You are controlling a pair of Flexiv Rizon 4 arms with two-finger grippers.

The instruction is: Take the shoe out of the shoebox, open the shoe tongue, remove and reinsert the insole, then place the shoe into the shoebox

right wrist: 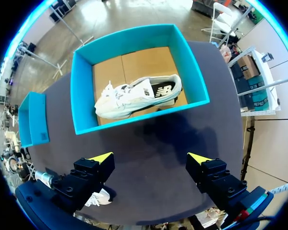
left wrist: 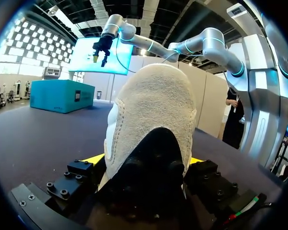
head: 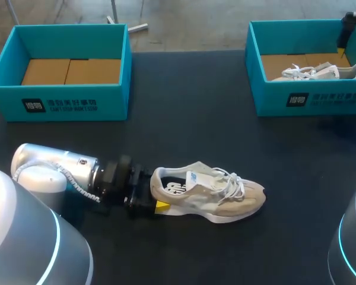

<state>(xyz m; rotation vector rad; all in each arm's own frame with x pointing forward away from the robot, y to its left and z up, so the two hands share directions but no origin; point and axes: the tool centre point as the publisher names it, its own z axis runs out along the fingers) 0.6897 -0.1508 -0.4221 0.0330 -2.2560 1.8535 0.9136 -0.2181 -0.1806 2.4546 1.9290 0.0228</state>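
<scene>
The removal step was judged complete: the shoe [head: 210,193] lay on the dark worktop [head: 196,136], outside both boxes, with its toe pointed away from the left arm. The left claw [left wrist: 144,160] was open around the heel of the shoe, one yellow tip on each side. A printed insole [head: 175,189] was seen seated inside the heel opening. The tongue [head: 196,177] appeared to be lifted slightly, though this could not be confirmed from above. It was therefore judged that the tongue and insole steps were either not yet done or in hand, and that the final placement remained outstanding. The left shoebox [head: 59,101] was seen with only its cardboard floor showing and was judged available for the return. The right claw [right wrist: 151,163] was held spread apart, with nothing between its fingers, high above the right shoebox [right wrist: 81,96]. That box contained a second shoe [right wrist: 134,96], standing on its sole.
</scene>
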